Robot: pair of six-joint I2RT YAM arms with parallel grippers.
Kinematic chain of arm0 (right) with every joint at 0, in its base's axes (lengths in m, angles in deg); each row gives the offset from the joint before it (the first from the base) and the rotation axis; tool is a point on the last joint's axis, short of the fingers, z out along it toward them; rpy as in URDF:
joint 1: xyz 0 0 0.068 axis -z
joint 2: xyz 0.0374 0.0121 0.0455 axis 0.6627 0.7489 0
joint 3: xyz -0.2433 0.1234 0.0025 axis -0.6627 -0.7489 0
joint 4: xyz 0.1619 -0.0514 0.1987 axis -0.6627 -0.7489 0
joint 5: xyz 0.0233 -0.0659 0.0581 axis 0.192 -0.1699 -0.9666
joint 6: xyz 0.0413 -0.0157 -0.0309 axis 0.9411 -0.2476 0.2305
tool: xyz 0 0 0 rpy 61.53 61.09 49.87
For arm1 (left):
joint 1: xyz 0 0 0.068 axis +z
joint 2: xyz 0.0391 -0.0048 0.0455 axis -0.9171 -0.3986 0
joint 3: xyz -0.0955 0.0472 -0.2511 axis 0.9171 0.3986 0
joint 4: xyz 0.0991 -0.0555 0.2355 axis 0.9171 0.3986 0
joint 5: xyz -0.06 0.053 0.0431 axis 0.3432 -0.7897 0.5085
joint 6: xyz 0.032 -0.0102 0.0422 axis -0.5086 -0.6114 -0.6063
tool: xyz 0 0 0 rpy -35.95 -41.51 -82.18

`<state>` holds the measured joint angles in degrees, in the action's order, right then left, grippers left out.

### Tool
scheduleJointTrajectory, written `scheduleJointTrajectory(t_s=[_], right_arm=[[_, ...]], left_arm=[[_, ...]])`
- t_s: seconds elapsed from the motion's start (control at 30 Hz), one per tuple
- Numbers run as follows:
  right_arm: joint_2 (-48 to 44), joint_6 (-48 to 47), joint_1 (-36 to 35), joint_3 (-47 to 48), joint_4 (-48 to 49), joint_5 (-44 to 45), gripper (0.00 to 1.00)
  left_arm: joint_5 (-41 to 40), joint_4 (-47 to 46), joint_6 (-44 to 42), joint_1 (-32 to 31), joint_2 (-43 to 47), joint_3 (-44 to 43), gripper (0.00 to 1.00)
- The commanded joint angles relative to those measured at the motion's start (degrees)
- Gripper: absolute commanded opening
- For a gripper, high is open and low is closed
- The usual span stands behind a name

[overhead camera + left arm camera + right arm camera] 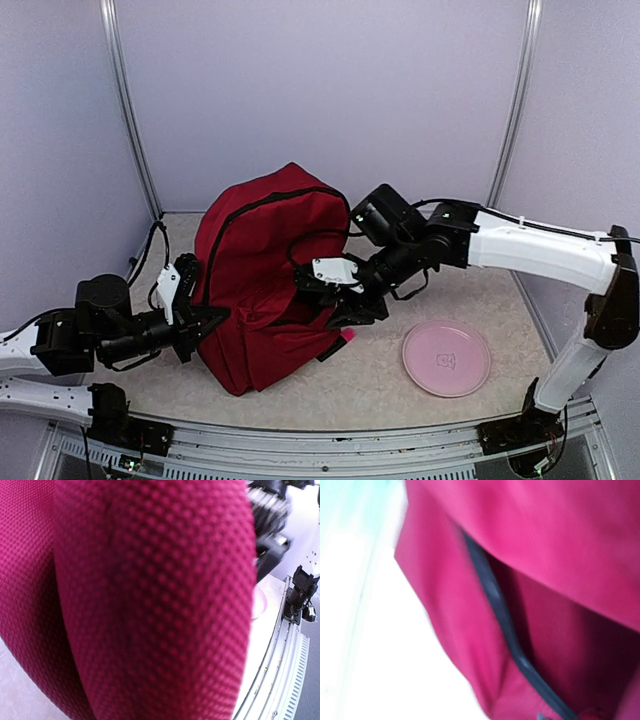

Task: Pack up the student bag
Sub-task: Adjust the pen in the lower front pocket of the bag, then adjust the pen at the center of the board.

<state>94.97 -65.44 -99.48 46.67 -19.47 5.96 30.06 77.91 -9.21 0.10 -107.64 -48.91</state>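
Red bag (262,275) stands left of centre on the table (380,395). Left gripper (203,321) sits against its left side, fingers clenched. Right gripper (330,302) meets its front, finger state unclear.

Beige speckled table (470,300). Dark red student bag (265,280) sits on it, slumped but roughly upright, base on the surface, black zipper arching over the top. Round pink plate (446,358) lies flat on the table right of the bag, nearer the front edge, not touching the bag.
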Motion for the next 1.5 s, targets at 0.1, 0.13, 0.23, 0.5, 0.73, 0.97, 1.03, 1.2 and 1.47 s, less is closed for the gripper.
scheduleJointTrajectory(t_s=[0.1, 0.13, 0.23, 0.5, 0.73, 0.97, 1.03, 1.2, 1.47], right_arm=[[-15.11, 12.95, 3.47, -17.36, 14.55, -7.7, 0.64], [-16.33, 16.73, 5.58, -20.65, 17.82, -9.02, 0.66], [-19.16, 26.47, 12.42, -29.75, 28.87, -9.78, 0.73], [-2.94, 32.62, 18.59, -27.16, 32.05, 0.21, 0.71], [11.49, 36.43, 18.45, -19.92, 33.89, -4.25, 0.49], [15.62, 33.98, 14.29, -20.7, 32.04, -6.2, 0.35], [15.19, 33.99, 13.07, -22.31, 31.72, -7.53, 0.32], [10.18, 36.07, 10.54, -28.34, 30.06, -6.49, 0.28], [2.11, 36.08, 1.63, -33.98, 28.84, -8.33, 0.37]], left_arm=[[-5.99, -5.89, 0.73, -0.38, 1.75, -3.74, 0.0], [-7.54, -5.7, 1.01, -0.4, 1.76, -3.76, 0.0], [-11.23, -4.9, 1.71, -0.43, 1.82, -3.93, 0.0], [-11.69, -4.61, 1.83, -0.86, 1.43, -3.76, 0.0], [-12.45, -4.32, 1.41, -1.42, 0.64, -4.0, 0.0], [-12.88, -4.49, 1.11, -1.58, 0.46, -4.03, 0.0], [-12.78, -4.59, 0.91, -1.61, 0.36, -4.03, 0.0], [-12.59, -4.5, 0.86, -1.75, 0.26, -4.13, 0.0], [-12.34, -4.87, 0.78, -2.13, 0.36, -3.99, 0.0]])
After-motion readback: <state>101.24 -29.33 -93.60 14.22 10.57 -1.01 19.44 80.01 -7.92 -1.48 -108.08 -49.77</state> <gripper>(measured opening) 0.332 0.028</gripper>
